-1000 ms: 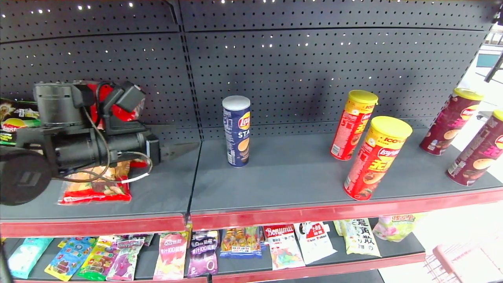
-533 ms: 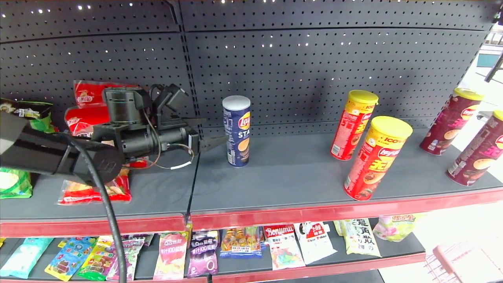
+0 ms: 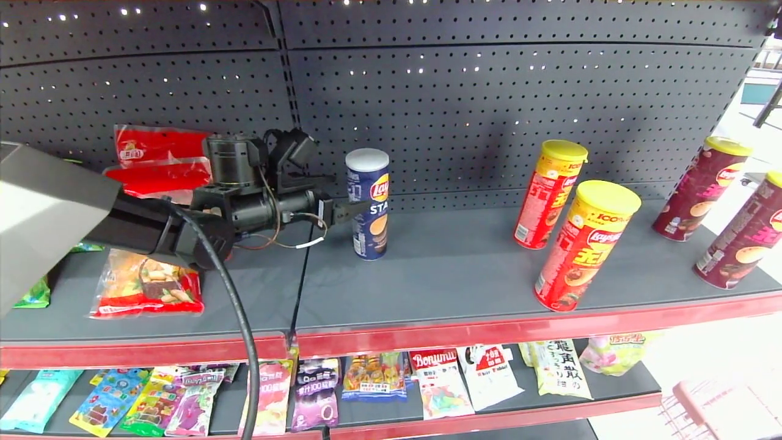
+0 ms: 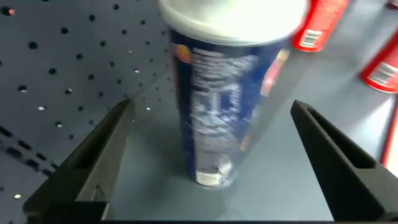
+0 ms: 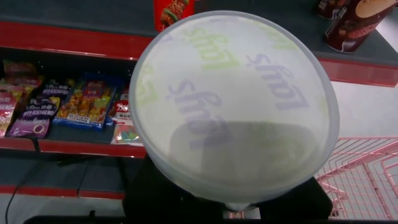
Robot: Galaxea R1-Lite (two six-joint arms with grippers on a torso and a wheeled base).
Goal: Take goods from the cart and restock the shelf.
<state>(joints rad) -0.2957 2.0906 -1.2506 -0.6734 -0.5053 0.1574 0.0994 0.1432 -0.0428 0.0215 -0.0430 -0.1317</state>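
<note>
We see the blue can (image 3: pixel 368 205) standing upright on the shelf (image 3: pixel 464 275), near the back wall and just right of the seam in the middle of the board. The left gripper (image 3: pixel 357 209) is at the can's left side, low over the board. Its fingers (image 4: pixel 99 155) are spread wide, one on each side of the can, and they do not touch it. Two red cans (image 3: pixel 586 244) with yellow lids stand farther toward the right end, one near the front edge and one behind it. Two dark red cans (image 3: pixel 699 189) stand at the right end of the shelf. At the left end, red bags (image 3: pixel 160 160) lean on the back wall and a bag of nuts (image 3: pixel 146 284) lies near the front edge. The right gripper (image 5: pixel 186 196) is pinching another can (image 5: pixel 233 106) with a clear lid, held in front of the shelf's red front edge and above the pink cart (image 5: pixel 367 180).
</note>
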